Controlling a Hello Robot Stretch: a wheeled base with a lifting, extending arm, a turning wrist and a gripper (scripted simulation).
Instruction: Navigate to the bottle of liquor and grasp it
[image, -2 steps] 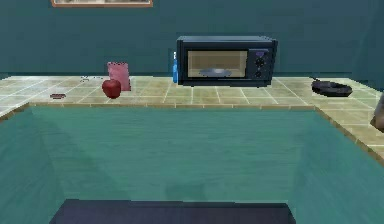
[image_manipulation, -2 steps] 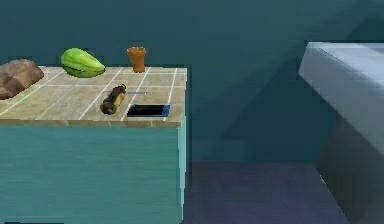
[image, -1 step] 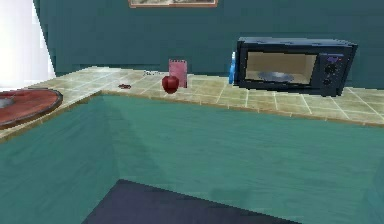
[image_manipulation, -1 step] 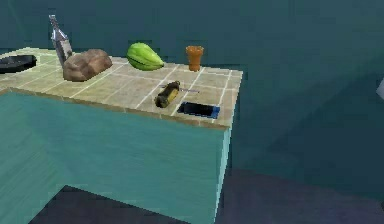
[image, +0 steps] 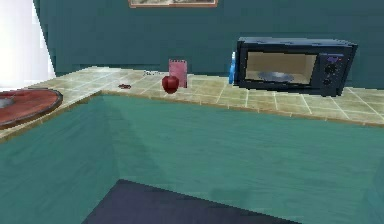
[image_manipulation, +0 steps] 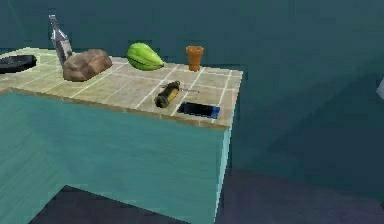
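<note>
Status: nav is partly done, the grasp is not started. The bottle of liquor (image_manipulation: 60, 38) is a slim pale glass bottle with a darker label. It stands upright at the far-left end of the tan tiled tabletop (image_manipulation: 120, 88) in the arm side view, near the back edge. A lumpy brown bread loaf (image_manipulation: 87, 65) sits just beside it on the near side, and a black pan (image_manipulation: 14, 63) is at the picture's left edge. Further along the same top are an oval green melon-like fruit (image_manipulation: 145, 56), a small orange cup (image_manipulation: 195, 57), a dark cylinder lying on its side (image_manipulation: 167, 94) and a flat dark slab with a blue face (image_manipulation: 198, 109). The forward view has a second tiled run (image: 215, 95) with a dark microwave (image: 295, 66), a red apple (image: 171, 84), a pink box (image: 178, 68) and a round reddish plate (image: 25, 103). I see nothing bottle-like there except a small blue thing (image: 232, 68), and it's too small to call. Fingers: cannot tell their state from here. My read is that the base is close to the counter but not lined up with the bottle. What's left is to roll forward until the bottle sits in the arm's line, lift above tabletop height, extend and grasp. The loaf is the likely obstruction on the reach. The bottle is tall and narrow, so it looks easy to tip with a side knock.
</note>
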